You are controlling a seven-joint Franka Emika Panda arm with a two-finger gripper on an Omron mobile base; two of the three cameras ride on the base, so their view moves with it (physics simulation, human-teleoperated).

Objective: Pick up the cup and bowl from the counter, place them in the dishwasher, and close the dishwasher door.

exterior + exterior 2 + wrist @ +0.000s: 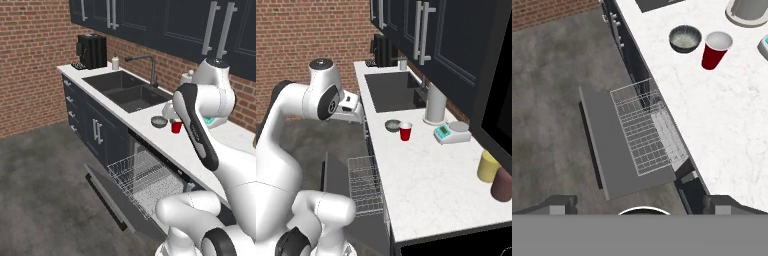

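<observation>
Your gripper [640, 202] hangs high above the floor, looking down on the open dishwasher [643, 131]. The two dark finger tips sit at the far left and far right of the hand view's bottom edge, so the fingers stand wide apart with nothing between them.

The cup [715, 49] stands upright on the counter [722, 120], mouth up, with the bowl [685, 38] just beside it on the side toward the sink [392, 90]; the two look very close, and you cannot tell from these views whether they touch. In the hand view both lie toward the top right, ahead of the fingers and off to the right, past the counter edge. The coming reach turns on that offset: forward, across, then down. Judged from here, the cup's long axis is vertical, so a descent over its rim with the fingers straddling it suits best.

Materials and shapes:
- Cup: red, tapered, white inside, smooth plastic look; narrower at the base, so it may slip upward in a loose grasp.
- Bowl: shallow, round, dull grey metallic; its thin rim is the only graspable edge.
- Counter: white stone, faint veining, flat.
- Dishwasher door [614, 150]: flat charcoal panel, tilted partway open, with the white wire rack [646, 129] pulled out over it.

Neither item is loaded yet; the door is not yet closed.
</observation>
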